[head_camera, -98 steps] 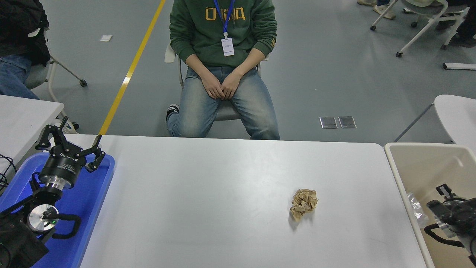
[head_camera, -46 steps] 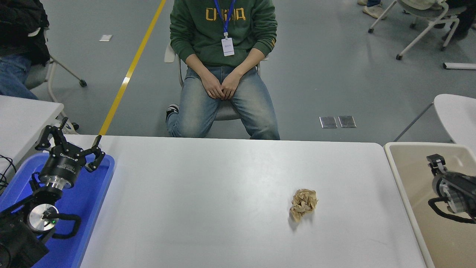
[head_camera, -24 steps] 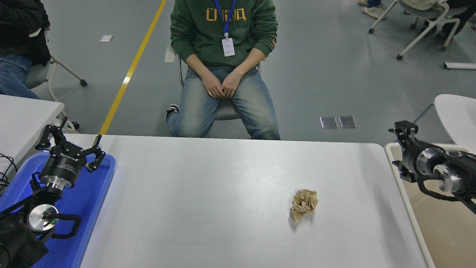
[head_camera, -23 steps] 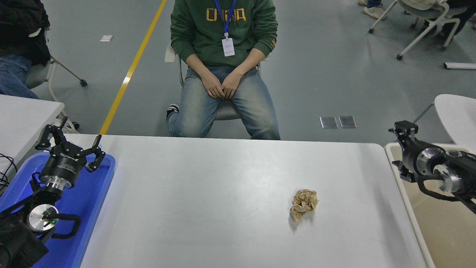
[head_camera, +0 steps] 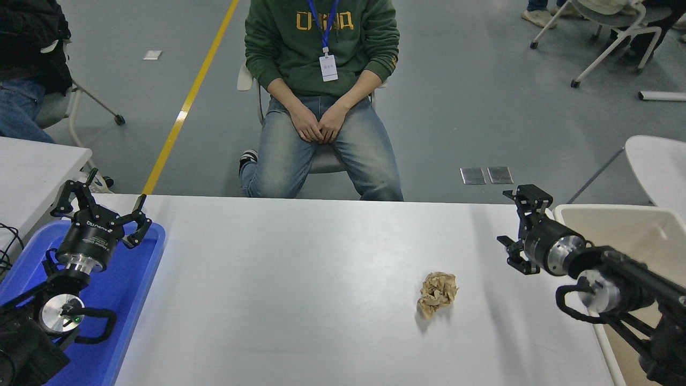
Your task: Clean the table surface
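Note:
The table surface [head_camera: 295, 279] is a wide white top with rounded corners. On it, right of the middle, lies a crumpled ball of brown paper [head_camera: 438, 294]. My right gripper [head_camera: 508, 219] hovers open and empty over the table's right part, above and to the right of the paper ball and apart from it, its arm reaching in from the lower right. My left gripper [head_camera: 102, 202] stays parked open over the blue tray [head_camera: 134, 289] at the lower left.
A beige bin [head_camera: 616, 222] stands against the table's right edge. A person in a green hoodie [head_camera: 321, 53] sits just beyond the far edge, hands clasped in the lap. Smaller white tables [head_camera: 32, 161] flank both sides.
My right arm has risen out of the beige bin and swung left, so its gripper is now over the table's right part. The paper ball and left arm have not moved.

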